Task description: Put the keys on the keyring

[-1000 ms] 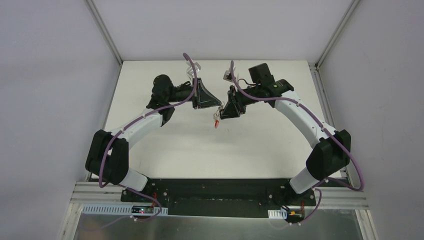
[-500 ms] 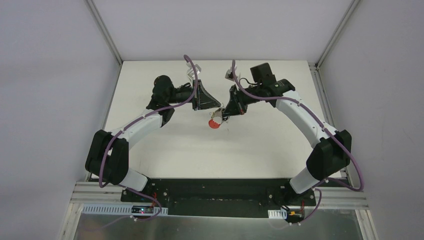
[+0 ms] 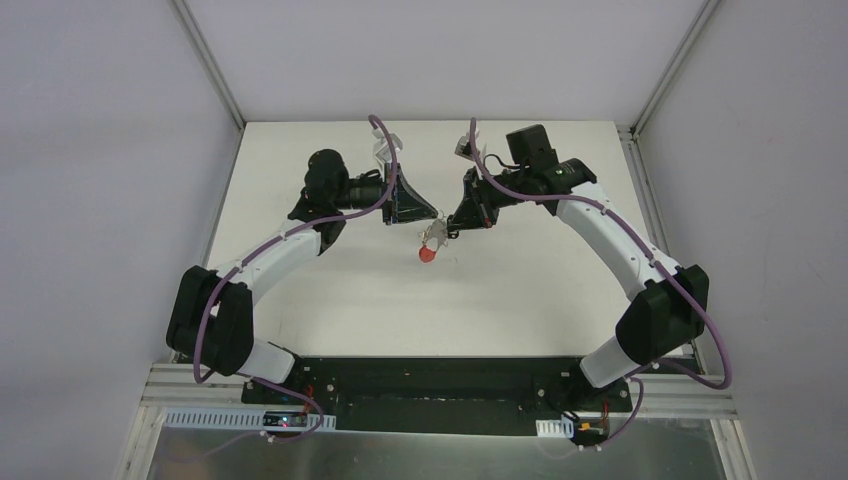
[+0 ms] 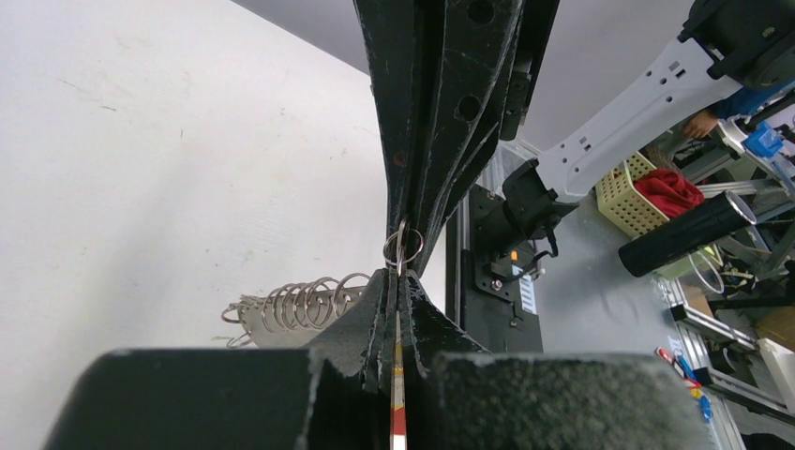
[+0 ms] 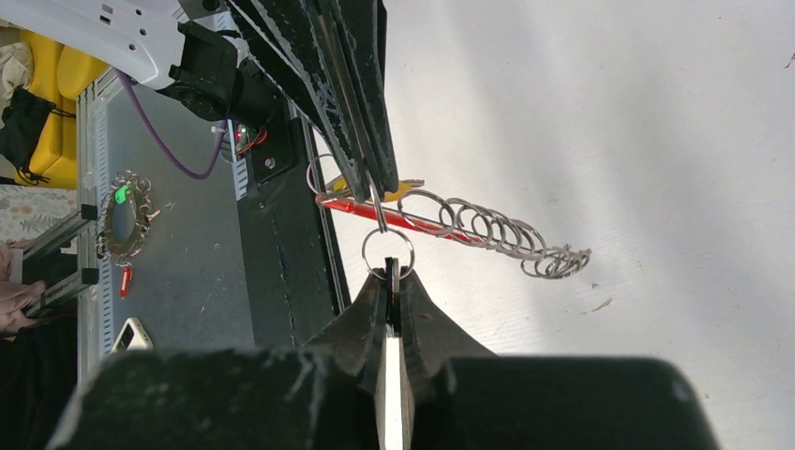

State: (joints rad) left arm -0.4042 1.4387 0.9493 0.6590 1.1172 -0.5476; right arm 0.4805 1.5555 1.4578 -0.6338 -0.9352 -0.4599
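On the left side, the left gripper (image 3: 432,215) reaches in over the middle of the white table (image 3: 320,290). Its two fingers are pressed together on the keyring (image 3: 428,250), which hangs between the two arms, a little toward the far side of the table.

In the right wrist view, the red band (image 5: 412,221) of the bunch passes just under the left fingertips. The row of silver wire loops (image 5: 497,234) goes out from it to the right, over the table. A small orange-tan tag (image 5: 405,186) shows just beside the band. One small silver ring (image 5: 365,251) hangs from the bunch, below the band.

On the right side, the right gripper (image 5: 392,277) meets the left one almost tip to tip. Its fingers are closed together and pinch the lower edge of this small silver ring.
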